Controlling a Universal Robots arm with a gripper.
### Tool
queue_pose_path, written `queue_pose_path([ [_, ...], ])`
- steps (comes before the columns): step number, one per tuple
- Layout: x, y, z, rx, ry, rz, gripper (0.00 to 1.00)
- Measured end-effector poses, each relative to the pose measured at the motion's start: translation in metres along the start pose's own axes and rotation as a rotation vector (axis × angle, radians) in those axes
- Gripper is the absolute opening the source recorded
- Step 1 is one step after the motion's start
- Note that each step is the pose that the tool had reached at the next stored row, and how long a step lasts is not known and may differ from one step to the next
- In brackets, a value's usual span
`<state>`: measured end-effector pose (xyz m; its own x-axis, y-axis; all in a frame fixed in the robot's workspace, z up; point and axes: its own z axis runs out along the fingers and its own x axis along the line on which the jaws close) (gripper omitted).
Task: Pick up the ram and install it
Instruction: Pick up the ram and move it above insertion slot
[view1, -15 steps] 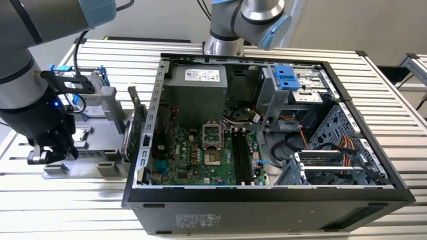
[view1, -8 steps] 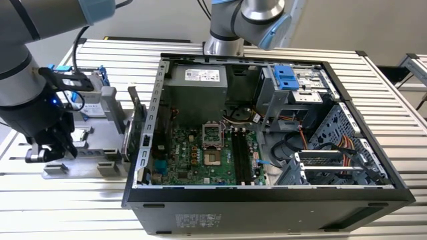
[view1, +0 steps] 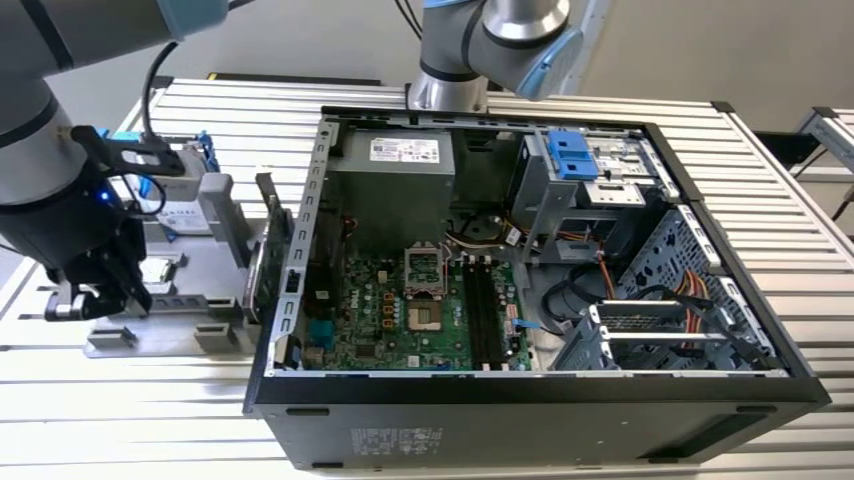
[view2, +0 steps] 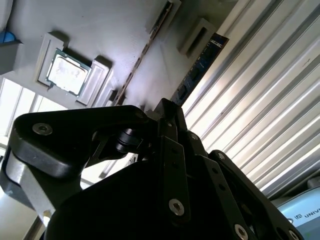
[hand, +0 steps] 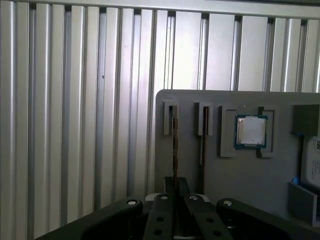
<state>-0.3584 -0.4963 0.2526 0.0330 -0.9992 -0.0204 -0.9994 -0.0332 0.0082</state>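
The ram is a slim dark stick held on edge above a slot of the grey fixture. In the second wrist view the ram's blue-green face runs straight to my fingertips. My gripper has its fingers pressed together on the ram's near end. In the exterior view the gripper sits low over the fixture's left end, left of the open computer case.
A second stick stands in the neighbouring slot, beside a CPU. The fixture also carries a blue-clipped hard drive and an expansion card. Black memory slots lie on the motherboard. Another arm's base stands behind the case.
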Motion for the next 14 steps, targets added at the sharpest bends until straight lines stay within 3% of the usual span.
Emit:
queue_pose_path([
  [14,-0.0003,0.0001,-0.0159,0.0,0.0,0.002,0.0],
])
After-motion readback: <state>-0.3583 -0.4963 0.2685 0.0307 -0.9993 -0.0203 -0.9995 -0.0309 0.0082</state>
